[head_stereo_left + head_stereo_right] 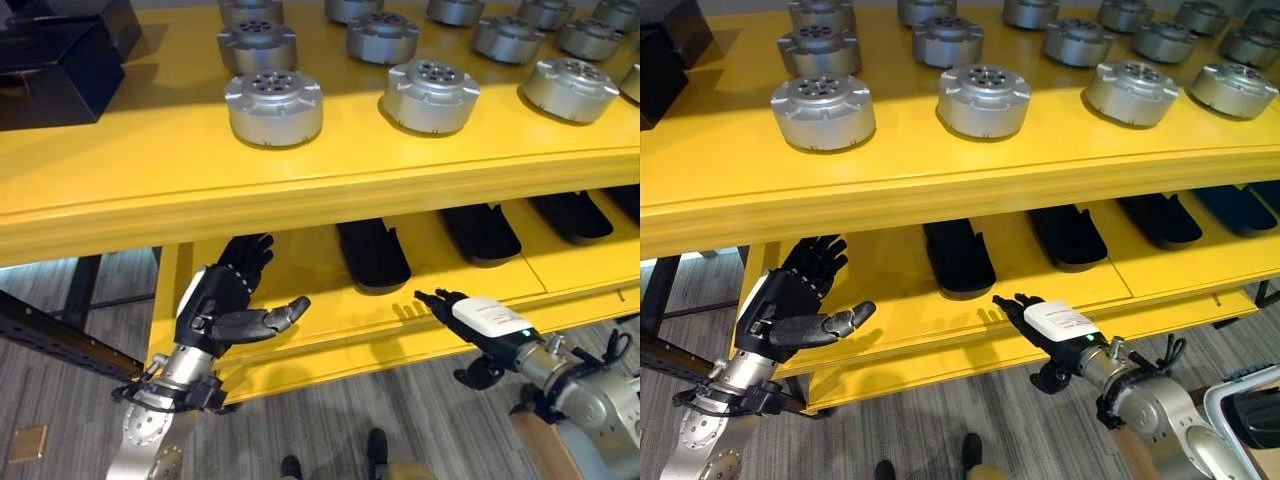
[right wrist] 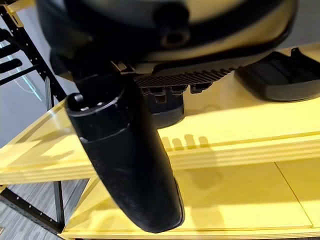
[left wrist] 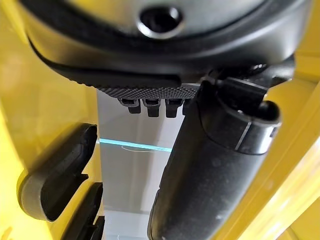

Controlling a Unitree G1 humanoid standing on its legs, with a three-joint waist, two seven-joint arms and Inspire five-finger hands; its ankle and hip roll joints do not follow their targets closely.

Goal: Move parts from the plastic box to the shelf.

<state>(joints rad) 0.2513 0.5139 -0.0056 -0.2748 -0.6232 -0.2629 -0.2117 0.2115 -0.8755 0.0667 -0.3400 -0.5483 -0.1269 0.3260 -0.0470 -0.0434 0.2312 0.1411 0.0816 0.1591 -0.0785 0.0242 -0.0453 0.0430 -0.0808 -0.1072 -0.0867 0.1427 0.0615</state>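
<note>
Several round silver parts (image 1: 273, 105) stand in rows on the top board of the yellow shelf (image 1: 300, 190). Flat black parts (image 1: 372, 252) lie side by side on the lower board. My left hand (image 1: 215, 300) hovers in front of the lower board's left end, open and empty, fingers up and thumb (image 3: 215, 165) stretched sideways. My right hand (image 1: 485, 320) is level with the lower board's front edge, open, with its straight fingers pointing at the shelf and nothing in it. In the right wrist view its thumb (image 2: 125, 160) hangs before the yellow board, and a black part (image 2: 280, 75) lies beyond.
A black box (image 1: 55, 60) sits on the top board at the far left. A dark metal rack (image 1: 50, 335) stands left of the shelf. A person's shoes (image 1: 375, 445) show on the grey floor below. A pale bin's corner (image 1: 1250, 410) is at the lower right.
</note>
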